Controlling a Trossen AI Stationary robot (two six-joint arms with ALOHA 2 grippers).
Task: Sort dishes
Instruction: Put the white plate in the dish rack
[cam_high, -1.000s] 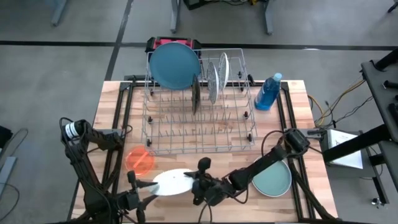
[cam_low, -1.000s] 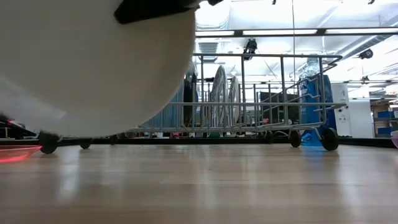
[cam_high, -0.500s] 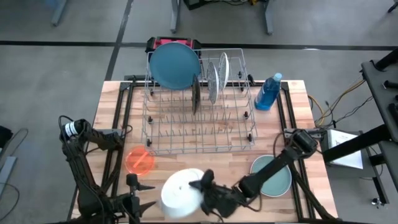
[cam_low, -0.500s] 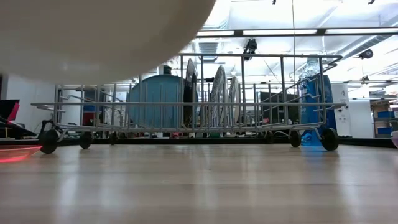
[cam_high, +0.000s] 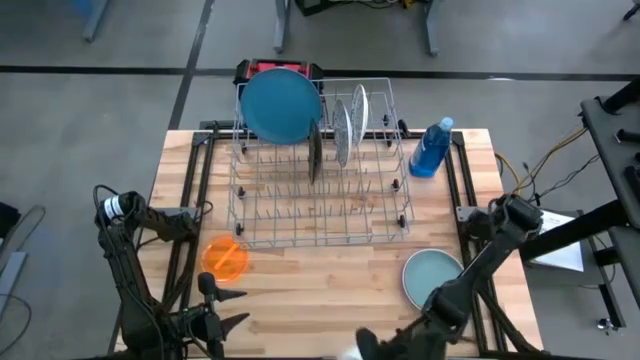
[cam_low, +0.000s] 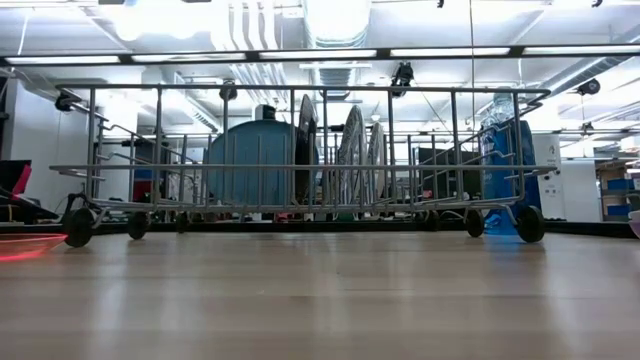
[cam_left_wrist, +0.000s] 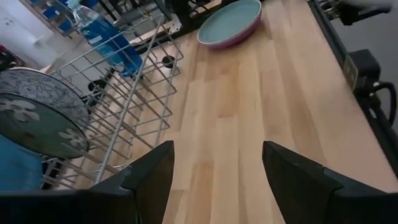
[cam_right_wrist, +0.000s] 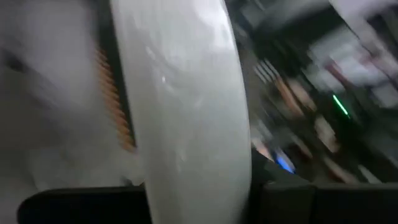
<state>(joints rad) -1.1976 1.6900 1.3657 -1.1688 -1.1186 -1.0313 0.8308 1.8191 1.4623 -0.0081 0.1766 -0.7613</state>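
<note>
Right pincer (cam_right_wrist: 205, 186) clamped on the white plate's (cam_right_wrist: 186, 106) rim, carried off the bench's (cam_high: 330, 262) near edge well clear of the wire rack (cam_high: 320, 205), likely swinging round for an edge-on slot. Left pincer (cam_left_wrist: 214, 180) spread empty, parked near-left of the rack beside the orange plate (cam_high: 225, 256). Teal plate (cam_high: 436, 282) lying flat near-right of the rack; 4 plates racked upright

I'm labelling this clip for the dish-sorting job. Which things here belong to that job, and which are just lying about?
Part of the job:
- blue plate, standing in the rack
- patterned plates, also racked
- teal plate, on the table
- orange plate, on the table
- white plate, in the right gripper

Just lying about:
- blue bottle
- wire rack
</note>
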